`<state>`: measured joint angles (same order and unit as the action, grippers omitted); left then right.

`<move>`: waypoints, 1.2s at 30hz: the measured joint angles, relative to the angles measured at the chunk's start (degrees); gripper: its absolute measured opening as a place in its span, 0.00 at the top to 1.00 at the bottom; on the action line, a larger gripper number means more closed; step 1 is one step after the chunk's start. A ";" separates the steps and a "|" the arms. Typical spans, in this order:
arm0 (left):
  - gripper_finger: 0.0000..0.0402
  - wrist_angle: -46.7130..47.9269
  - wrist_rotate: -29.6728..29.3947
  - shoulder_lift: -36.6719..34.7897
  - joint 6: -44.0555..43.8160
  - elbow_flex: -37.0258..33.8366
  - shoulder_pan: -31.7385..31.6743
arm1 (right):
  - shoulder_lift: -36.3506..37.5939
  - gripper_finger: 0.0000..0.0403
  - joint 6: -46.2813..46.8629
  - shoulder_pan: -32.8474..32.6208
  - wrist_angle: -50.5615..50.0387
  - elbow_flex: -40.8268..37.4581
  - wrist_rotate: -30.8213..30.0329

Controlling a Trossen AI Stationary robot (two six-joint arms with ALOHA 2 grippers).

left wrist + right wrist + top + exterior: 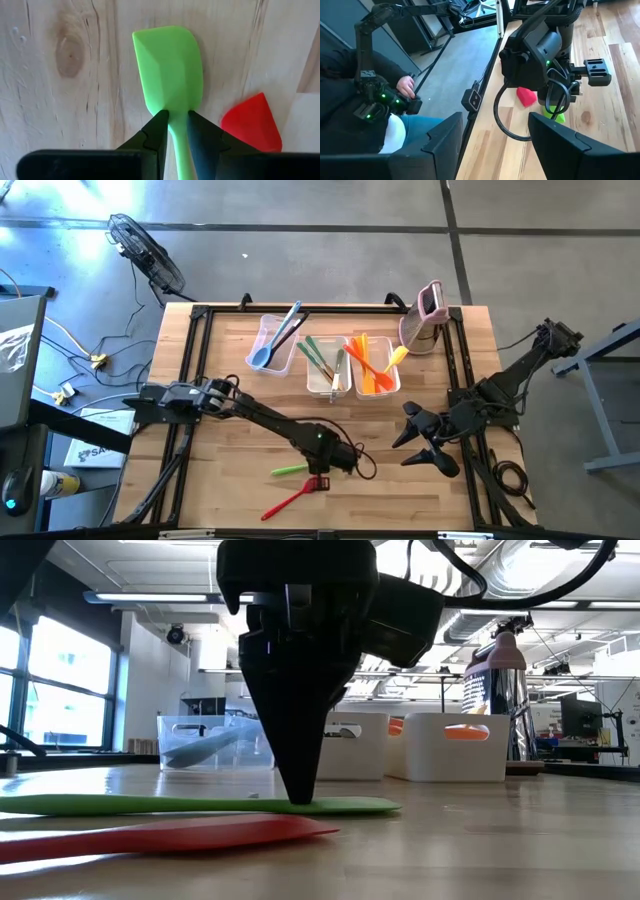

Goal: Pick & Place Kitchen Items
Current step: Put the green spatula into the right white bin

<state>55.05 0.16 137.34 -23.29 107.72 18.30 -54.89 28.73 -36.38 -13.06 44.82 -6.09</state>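
Left claw (173, 131) straddles the green spatula (167, 70) neck, fingers nearly closed on it, near the worktop (225, 490) front edge beside the red spatula (252, 122). Squeeze firmly, then lift level. Right claw (425, 437) waits open.

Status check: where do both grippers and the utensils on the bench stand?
Left gripper down, jaws astride green silicone spatula's neck. Right gripper parked open at table's right. Red silicone spatula lies close beside the green one.

You're looking at two matte black jointed arms; left gripper (173, 131) showing dark wedge-shaped tapering fingers; right gripper (428, 442) carrying same black fingers; looped black cable trailing along left wrist, green status lights glowing.
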 joint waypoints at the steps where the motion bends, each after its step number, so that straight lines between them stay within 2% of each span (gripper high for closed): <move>1: 0.84 0.00 0.13 0.00 -0.79 0.00 0.16 | 0.00 0.46 0.00 0.00 -0.02 0.00 0.00; 21: 0.83 -0.02 0.11 0.02 -0.97 0.00 0.77 | 0.00 0.46 -0.48 0.00 -0.06 0.00 0.00; 29: 0.63 -0.81 0.10 0.13 -1.08 0.00 0.88 | 0.00 0.46 -0.50 0.00 -0.07 0.00 0.00; 36: 0.48 -2.73 -3.24 0.57 -3.28 0.00 1.01 | 0.00 0.46 -0.50 0.00 -0.07 0.00 -1.60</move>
<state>52.32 -3.08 137.91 -26.57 107.72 19.31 -54.89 28.23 -36.38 -13.13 44.82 -7.69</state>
